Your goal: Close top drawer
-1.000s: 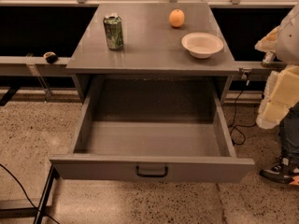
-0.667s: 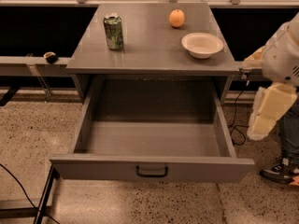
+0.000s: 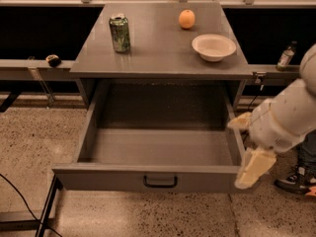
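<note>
1. Since the top drawer [image 3: 90, 135] stands pulled fully out toward me, its front panel [image 3: 98, 177] is nearest, its long axis running 9 to 3 o'clock, with one black handle [image 3: 160, 181] at centre.
2. Just off the panel's 3 o'clock end hangs the single gripper [image 3: 248, 144], fingers spread and holding nothing; the panel lies at its 9 o'clock.
3. Closing it, I reckon, means pushing toward 12 o'clock.
4. Farther back, the cabinet top [image 3: 158, 48] carries one can [image 3: 120, 32], one orange [image 3: 186, 19] and one bowl [image 3: 214, 47].
</note>
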You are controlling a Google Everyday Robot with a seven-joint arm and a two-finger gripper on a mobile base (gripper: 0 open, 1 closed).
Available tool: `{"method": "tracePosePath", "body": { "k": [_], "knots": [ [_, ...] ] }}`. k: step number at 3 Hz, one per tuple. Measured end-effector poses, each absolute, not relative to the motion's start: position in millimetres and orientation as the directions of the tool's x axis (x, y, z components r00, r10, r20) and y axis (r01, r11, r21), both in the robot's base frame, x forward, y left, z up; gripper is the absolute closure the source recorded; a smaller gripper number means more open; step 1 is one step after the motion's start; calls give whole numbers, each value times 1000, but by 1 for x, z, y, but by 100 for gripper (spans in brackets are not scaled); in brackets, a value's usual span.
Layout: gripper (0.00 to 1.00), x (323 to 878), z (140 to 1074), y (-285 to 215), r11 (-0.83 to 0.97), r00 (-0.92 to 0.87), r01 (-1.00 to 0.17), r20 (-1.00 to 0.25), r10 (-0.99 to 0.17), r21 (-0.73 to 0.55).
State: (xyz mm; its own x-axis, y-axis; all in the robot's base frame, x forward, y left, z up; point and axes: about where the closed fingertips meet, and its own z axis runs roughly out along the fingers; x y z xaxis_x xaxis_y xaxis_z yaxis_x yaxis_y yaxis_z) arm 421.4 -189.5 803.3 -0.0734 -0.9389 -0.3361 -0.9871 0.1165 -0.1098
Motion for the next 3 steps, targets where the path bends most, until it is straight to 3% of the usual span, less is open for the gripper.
{"method": "tracePosePath", "body": {
  "k": [3],
  "knots": [
    [86,404,699,-174,83,-28,-989,-393,-919,-124]
  ]
}}
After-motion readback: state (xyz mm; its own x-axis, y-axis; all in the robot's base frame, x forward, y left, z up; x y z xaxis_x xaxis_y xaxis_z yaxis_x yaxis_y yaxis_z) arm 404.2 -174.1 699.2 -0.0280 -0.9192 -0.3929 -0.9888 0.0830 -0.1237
